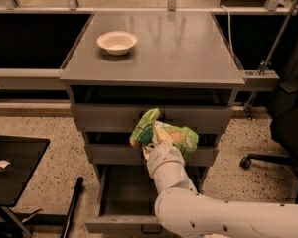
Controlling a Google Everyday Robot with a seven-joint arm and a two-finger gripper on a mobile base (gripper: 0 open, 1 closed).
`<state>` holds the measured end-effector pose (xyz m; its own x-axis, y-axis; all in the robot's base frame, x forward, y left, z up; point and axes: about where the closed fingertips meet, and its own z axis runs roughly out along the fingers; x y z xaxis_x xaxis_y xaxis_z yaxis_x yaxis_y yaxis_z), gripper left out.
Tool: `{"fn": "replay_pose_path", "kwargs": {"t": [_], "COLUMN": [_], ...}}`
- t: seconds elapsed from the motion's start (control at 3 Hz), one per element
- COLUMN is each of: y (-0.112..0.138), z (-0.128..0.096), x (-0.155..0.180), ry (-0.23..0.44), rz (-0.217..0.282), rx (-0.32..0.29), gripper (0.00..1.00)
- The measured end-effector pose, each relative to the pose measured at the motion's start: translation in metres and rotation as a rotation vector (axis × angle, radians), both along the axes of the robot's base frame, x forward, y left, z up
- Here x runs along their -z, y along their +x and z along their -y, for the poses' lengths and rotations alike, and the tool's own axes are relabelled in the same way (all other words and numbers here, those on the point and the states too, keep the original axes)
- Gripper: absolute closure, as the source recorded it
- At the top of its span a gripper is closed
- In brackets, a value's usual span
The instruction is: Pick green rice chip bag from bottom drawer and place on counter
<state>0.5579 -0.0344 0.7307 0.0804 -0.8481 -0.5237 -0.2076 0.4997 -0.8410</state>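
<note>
Speckled flooring [49,128] surrounds a grey metal cabinet fitted with three drawers. The counter [188,48] forms the cabinet top and lies above and beyond the gripper. A white bowl [117,42] is set on the far-left part of the counter, up and to the left of the gripper and well apart from it.

The gripper [150,144] is positioned in front of the cabinet, level with the gap between the top drawer [104,117] and the middle drawer [109,153]. It is carried on a white arm [198,212] that enters from the lower right edge and bends upward.

The gripper is clamped on the bag [166,135], and its fingers are largely covered by the crumpled foil. The bag is held clear of every surface, just above and slightly right of the gripper, and it overlaps the fronts of the top and middle drawers in the view. Its bright green face is turned toward the camera, with a yellowish patch near the centre. Its upper left corner is folded upward.

The bottom drawer [124,197] is pulled out directly below the gripper. Its right part is hidden by the arm. A small black handle [150,228] is seen on its front, beside the arm.

A black side table [15,167] stands to the lower left of the gripper, well apart, and a small white object [1,164] rests on it. A black bar [72,207] lies on the flooring between that table and the cabinet. An office chair [288,133] is seen to the right of the gripper, near the frame edge.
</note>
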Motion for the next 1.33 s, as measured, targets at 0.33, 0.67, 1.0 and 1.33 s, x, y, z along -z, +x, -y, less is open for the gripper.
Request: {"fn": "replay_pose_path", "kwargs": {"t": [0.33,0.67,1.0,1.33], "y": [0.012,0.049,0.113,0.113], "z": [0.0,0.004,-0.005,-0.005], "x": [0.001,-0.006,-0.023,-0.023], "ry": [0.023,0.094,0.174,0.174], "rz": [-0.034,-0.078,-0.141,-0.141], "rx": [-0.01,-0.03,-0.084,-0.084], "gripper": [1.0,1.0,1.0,1.0]}}
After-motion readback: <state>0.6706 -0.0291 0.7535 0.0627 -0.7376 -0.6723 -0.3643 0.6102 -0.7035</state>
